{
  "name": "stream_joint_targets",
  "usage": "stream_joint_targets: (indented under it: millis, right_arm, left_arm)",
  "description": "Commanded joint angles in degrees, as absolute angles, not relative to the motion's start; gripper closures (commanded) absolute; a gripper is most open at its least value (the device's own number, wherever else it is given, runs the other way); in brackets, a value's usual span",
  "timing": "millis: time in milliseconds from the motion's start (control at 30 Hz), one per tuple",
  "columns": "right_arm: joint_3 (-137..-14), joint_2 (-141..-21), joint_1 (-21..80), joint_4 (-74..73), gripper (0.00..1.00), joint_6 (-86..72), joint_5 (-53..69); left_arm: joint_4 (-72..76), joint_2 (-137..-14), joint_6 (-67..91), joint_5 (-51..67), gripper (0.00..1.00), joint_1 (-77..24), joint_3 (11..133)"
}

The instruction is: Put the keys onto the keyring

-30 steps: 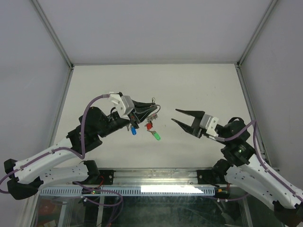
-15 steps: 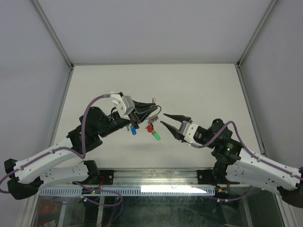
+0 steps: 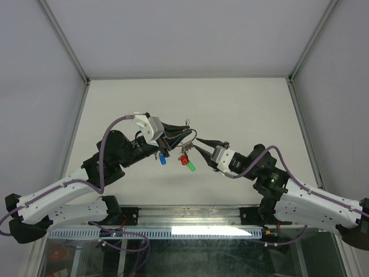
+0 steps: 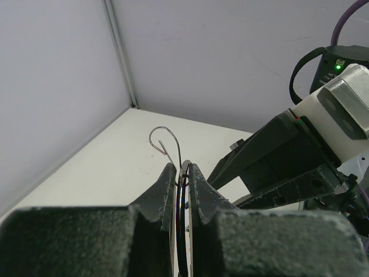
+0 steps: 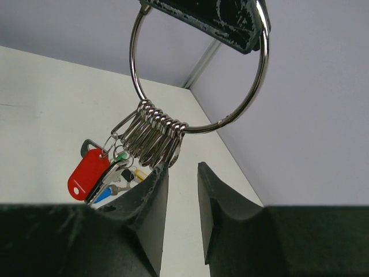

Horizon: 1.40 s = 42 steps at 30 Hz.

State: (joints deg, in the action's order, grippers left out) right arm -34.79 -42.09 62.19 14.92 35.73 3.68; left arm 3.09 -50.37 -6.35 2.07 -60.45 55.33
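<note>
My left gripper (image 3: pixel 176 131) (image 4: pixel 181 167) is shut on the keyring (image 5: pixel 258 97), a big silver ring held up off the table and seen edge-on in the left wrist view. Several small wire loops (image 5: pixel 158 131) are bunched at the ring's bottom. From them hang the keys (image 3: pixel 183 158), with a red tag (image 5: pixel 87 173) and green, yellow and blue caps. My right gripper (image 3: pixel 196 144) (image 5: pixel 180 168) sits just under the ring. It is open with a narrow gap and nothing between its fingers. Its left fingertip (image 5: pixel 157 173) is right beside the bunched loops.
The white table (image 3: pixel 242 109) is boxed in by grey walls on three sides, with metal corner posts (image 3: pixel 63 40). A bent wire hook (image 4: pixel 164 141) sticks out past my left fingertips. The two arms nearly meet at mid-table.
The right arm has swung left from the right side up to the keyring, and its jaws have narrowed. The left gripper and the ring have not moved.
</note>
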Motion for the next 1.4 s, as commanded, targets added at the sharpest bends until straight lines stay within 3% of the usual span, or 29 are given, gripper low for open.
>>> stream_joint_targets:
  millis: [0, 967, 1367]
  right_arm:
    - [-35.51, -42.72, 62.75, 20.48, 0.71, 36.06, 2.29]
    - [-36.06, -45.38, 64.34, 23.02, 0.62, 35.24, 2.74]
    - [-36.23, -46.79, 64.61, 25.61, 0.63, 34.38, 0.84]
  left_arm:
    - [7.87, -50.01, -5.72, 3.60, 1.00, -61.08, 56.92]
    - [7.32, -49.25, -5.56, 3.30, 1.00, -61.08, 56.46]
    - [7.51, -49.78, -5.47, 3.44, 1.00, -61.08, 56.63]
